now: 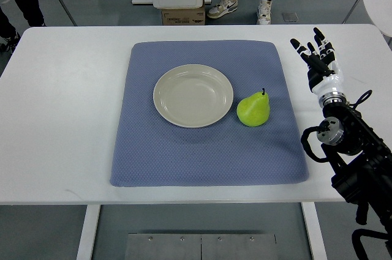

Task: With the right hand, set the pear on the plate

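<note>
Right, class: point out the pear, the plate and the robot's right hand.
pear [253, 111], top view, middle of its green body
plate [163, 82], top view, its left rim
right hand [316, 55], top view, its palm, fingers spread

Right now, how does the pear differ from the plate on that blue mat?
The pear is bright green and rounded with a dark stem; the plate is pale cream, flat and circular. The plate is clearly wider than the pear. The plate sits near the mat's centre, the pear just off its right rim. Both rest on the mat, untouched; the right hand is open, off the mat.
</note>
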Motion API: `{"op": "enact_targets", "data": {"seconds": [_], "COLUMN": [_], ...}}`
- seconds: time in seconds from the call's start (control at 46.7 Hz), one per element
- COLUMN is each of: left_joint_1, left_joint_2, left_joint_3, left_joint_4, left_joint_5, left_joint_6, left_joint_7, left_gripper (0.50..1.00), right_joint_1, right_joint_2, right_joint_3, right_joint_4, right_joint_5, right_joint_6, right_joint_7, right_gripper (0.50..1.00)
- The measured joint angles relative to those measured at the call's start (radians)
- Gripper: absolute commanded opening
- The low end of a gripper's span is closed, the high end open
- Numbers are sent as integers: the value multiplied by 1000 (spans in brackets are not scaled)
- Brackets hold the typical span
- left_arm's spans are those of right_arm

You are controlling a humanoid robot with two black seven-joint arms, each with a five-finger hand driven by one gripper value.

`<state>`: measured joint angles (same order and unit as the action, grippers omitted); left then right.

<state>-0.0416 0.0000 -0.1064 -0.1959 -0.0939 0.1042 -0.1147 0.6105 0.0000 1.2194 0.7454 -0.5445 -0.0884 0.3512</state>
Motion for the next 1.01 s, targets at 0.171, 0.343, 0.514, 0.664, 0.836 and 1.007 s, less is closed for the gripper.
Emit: {"op": "enact_targets", "data": {"seconds": [0.171, 0.343, 0.514, 0.664, 0.836, 1.007], "left_joint_1": [0, -8, 2, 0, 0, 0], "left_joint_2": [0, 0, 0, 0, 0, 0], "left_joint_3": [0, -1, -1, -1, -1, -1], "left_joint_4": [0, 1, 3, 3, 3, 2], "left_joint_5": [1, 0, -1, -1, -1, -1], "left_joint_6": [0, 0, 1, 2, 2, 1], "left_joint_7": [1, 0, 0, 0, -1, 0], "left_gripper": [1000, 1000, 1000, 1000, 1000, 1000], "right_joint_1": [4, 5, 5, 5, 9, 14], "right_joint_2": [0, 0, 0, -14, -36, -41], "right_joint_3": [-1, -3, -9, -15, -20, -38], "right_joint_4": [4, 7, 8, 7, 2, 3], "right_joint_5": [1, 1, 2, 3, 2, 2], "right_joint_6": [3, 13, 18, 61, 80, 80], "right_joint_7": [0, -11, -12, -12, -39, -50], "right_gripper": [1000, 1000, 1000, 1000, 1000, 1000]}}
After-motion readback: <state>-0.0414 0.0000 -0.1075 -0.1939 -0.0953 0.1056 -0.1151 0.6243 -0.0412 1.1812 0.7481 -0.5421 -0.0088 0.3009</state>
